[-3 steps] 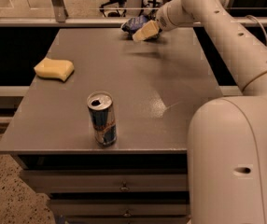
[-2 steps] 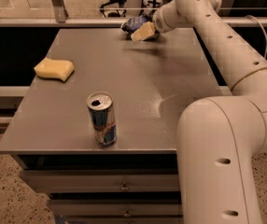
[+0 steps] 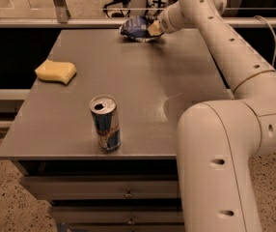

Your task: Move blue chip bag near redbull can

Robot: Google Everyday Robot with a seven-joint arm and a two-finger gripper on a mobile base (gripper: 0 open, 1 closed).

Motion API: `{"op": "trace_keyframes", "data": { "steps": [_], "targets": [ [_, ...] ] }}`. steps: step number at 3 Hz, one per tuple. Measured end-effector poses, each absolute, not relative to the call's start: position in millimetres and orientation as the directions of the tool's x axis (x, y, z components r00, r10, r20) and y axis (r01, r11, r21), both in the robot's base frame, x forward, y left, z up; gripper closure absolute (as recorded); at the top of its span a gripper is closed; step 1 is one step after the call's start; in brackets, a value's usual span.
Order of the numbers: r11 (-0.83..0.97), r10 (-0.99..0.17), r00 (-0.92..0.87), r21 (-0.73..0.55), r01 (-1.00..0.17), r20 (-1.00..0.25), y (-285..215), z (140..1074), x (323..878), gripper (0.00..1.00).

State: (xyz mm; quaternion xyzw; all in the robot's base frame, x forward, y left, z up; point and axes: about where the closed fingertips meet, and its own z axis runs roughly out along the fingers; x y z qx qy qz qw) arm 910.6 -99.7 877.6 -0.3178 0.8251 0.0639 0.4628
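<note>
The blue chip bag (image 3: pixel 134 28) lies crinkled at the far edge of the grey table (image 3: pixel 143 91), dark blue with a white patch. My gripper (image 3: pixel 153 28) is at the bag's right side, touching it, low over the tabletop. The arm reaches from the front right across the table's right side. The redbull can (image 3: pixel 105 123) stands upright near the front edge, left of centre, blue and silver with an open silver top. The can is far from the bag, almost the table's whole depth apart.
A yellow sponge (image 3: pixel 56 71) lies on the left side of the table. The arm's big white base link (image 3: pixel 215 168) stands at the front right corner. A railing and chair legs are behind the far edge. Drawers sit under the tabletop.
The arm has shifted and its near links now fill more of the right side. The gripper stays at the bag's right side, slightly closer in. The bag has shifted slightly left; can and sponge have not moved.
</note>
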Motion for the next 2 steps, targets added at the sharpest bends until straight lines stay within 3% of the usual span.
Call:
{"op": "trace_keyframes", "data": {
  "steps": [1,2],
  "targets": [
    [0.782,-0.486,-0.345,-0.223,-0.581,-0.803,-107.7,887.4,908.3,0.83],
    [0.751,-0.512,-0.287,-0.26,-0.607,-0.81,-110.3,908.5,890.4,1.0]
  ]
}}
